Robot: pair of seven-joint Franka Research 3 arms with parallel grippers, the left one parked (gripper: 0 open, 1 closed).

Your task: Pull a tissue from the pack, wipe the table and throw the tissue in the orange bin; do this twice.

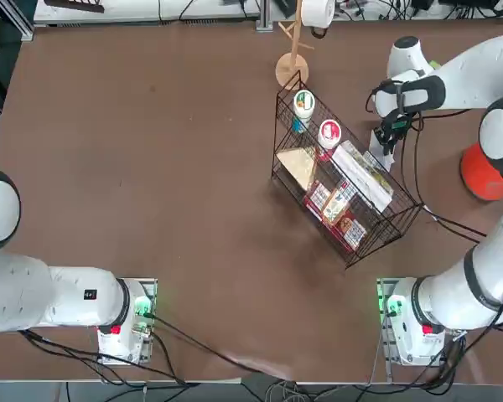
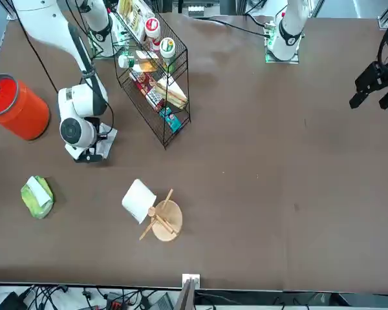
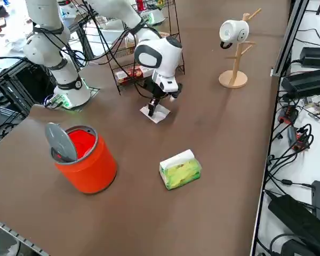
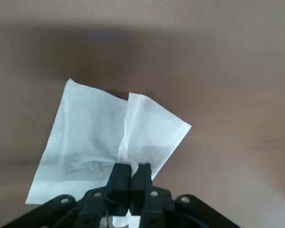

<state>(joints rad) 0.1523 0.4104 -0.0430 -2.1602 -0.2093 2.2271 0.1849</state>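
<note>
My right gripper [image 4: 129, 168] is shut on a white tissue [image 4: 109, 137], pinching a bunched fold of it. The rest of the tissue [image 3: 156, 113] lies spread flat on the dark-brown table [image 1: 151, 167], beside the wire basket. The gripper [image 3: 153, 106] points down at it at a tilt. The bright-green pack [image 3: 180, 169] lies nearer the table's right edge, apart from the gripper, with white tissue showing on top. The orange bin [image 3: 85, 160] stands upright toward the robot's side of the pack [image 2: 37, 196]; its grey lid is tipped open.
A black wire basket [image 1: 344, 193] filled with packets and cups stands close to the gripper's left. A wooden mug tree [image 3: 234, 53] carrying a white mug stands at the far side. Cables trail over the table beside the right arm's base.
</note>
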